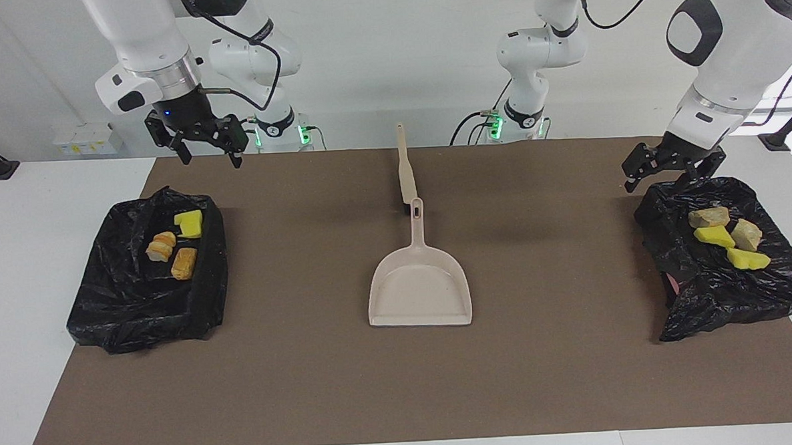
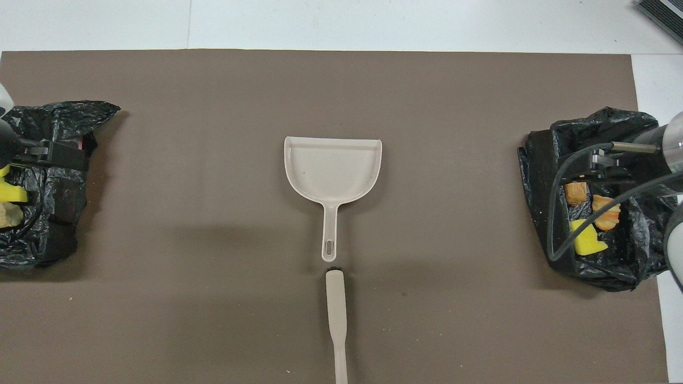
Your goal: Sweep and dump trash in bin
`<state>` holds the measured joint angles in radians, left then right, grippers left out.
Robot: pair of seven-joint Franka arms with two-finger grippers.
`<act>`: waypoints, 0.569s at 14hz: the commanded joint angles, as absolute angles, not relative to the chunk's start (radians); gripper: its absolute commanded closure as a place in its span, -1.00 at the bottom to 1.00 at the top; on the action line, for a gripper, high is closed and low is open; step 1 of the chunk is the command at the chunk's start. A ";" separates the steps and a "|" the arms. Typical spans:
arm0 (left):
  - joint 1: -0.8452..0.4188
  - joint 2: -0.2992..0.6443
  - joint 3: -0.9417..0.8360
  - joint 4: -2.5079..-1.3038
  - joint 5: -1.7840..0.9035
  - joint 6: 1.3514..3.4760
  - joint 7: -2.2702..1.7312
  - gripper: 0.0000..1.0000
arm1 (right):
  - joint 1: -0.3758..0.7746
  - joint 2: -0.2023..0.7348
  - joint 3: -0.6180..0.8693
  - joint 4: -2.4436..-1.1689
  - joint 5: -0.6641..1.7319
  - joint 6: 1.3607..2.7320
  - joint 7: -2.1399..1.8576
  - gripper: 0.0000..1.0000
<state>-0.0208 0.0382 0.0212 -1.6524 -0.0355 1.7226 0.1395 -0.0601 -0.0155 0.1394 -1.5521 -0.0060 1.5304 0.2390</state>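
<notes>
Trash lies in two black-bagged bins. The bin (image 1: 106, 309) at the right arm's end holds a yellow sponge (image 1: 189, 223) and two bread-like rolls (image 1: 162, 247). The bin (image 1: 720, 295) at the left arm's end holds two stone-like pieces (image 1: 708, 217) and two yellow sponges (image 1: 714, 237). My right gripper (image 1: 210, 158) hangs open and empty above its bin. My left gripper (image 1: 658, 181) is open and empty, high over its bin. In the overhead view the bins (image 2: 539, 176) (image 2: 53, 213) sit at the mat's two ends.
A pale pink dustpan (image 1: 418, 282) lies mid-mat, handle toward the robots. A beige brush (image 1: 406, 168) lies in line with it, nearer to the robots, its black bristle end by the dustpan handle. The brown mat (image 1: 295, 360) covers most of the white table.
</notes>
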 commanded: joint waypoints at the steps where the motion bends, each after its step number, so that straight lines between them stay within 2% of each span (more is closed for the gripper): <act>1: -0.028 0.040 0.012 -1.591 -0.002 1.640 0.135 -1.00 | -0.074 -0.021 0.150 -1.551 -0.011 1.526 0.222 -1.00; 3: -0.026 0.008 0.012 -1.644 -0.002 1.658 0.141 -1.00 | -0.074 -0.021 0.150 -1.549 -0.009 1.525 0.222 -1.00; 8: -0.028 0.005 0.012 -1.634 0.002 1.631 0.140 -1.00 | -0.072 -0.021 0.150 -1.549 -0.011 1.522 0.222 -1.00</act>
